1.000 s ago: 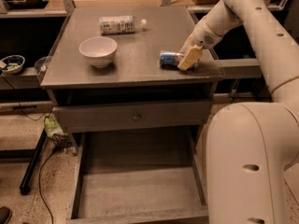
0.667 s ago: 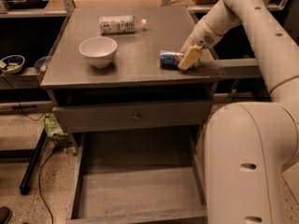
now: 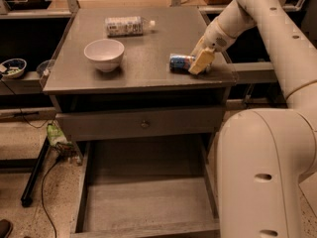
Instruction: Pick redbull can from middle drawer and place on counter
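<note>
The redbull can (image 3: 179,62), a slim blue-and-silver cylinder, lies on its side on the counter (image 3: 148,76), near the right front corner. The gripper (image 3: 200,62), pale yellow and blocky, sits at the can's right end and overlaps it. Whether it is clamped on the can or has let go cannot be told from this view. Behind it, the smooth cream arm (image 3: 270,38) slopes up and to the right, with small dark holes along its shell.

The counter is a flat, square, matte grey wooden top with paler worn edges. On its left side stands a round white bowl (image 3: 104,53), glossy and upright, well apart from the can. Toward the back lies a plastic bottle (image 3: 126,26) on its side, with a printed label and a white cap pointing right.

Below the counter, a closed drawer front (image 3: 119,125) carries a small round knob (image 3: 144,124). Beneath that, the middle drawer (image 3: 148,205) is pulled far out, with low grey side walls and a bare plank floor showing its grain.

The robot's rounded cream body (image 3: 262,172) fills the lower right. At the far left, a small dark dish (image 3: 12,67) rests on a side shelf, and a black cable (image 3: 47,182) trails over the speckled floor.
</note>
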Motion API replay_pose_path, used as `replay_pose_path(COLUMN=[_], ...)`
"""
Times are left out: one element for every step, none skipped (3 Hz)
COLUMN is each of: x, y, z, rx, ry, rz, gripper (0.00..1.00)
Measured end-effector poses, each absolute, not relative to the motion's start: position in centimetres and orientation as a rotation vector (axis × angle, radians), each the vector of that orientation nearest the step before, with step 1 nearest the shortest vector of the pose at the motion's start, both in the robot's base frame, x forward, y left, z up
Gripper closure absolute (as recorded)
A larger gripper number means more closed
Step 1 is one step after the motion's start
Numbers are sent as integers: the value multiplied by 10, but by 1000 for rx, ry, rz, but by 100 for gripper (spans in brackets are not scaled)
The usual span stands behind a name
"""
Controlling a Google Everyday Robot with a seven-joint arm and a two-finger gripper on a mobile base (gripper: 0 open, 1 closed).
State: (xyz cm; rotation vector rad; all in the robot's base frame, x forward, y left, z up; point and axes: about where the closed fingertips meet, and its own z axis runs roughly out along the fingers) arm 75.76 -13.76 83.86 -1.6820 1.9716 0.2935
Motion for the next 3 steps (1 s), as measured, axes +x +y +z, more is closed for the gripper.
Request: replay_pose_path(x=[758, 758, 758], y=[-138, -138, -138], z=[839, 839, 839], rx=[-1682, -1682, -1682], ry=[1972, 1972, 1972], rz=[293, 294, 294], gripper=[19, 0, 0])
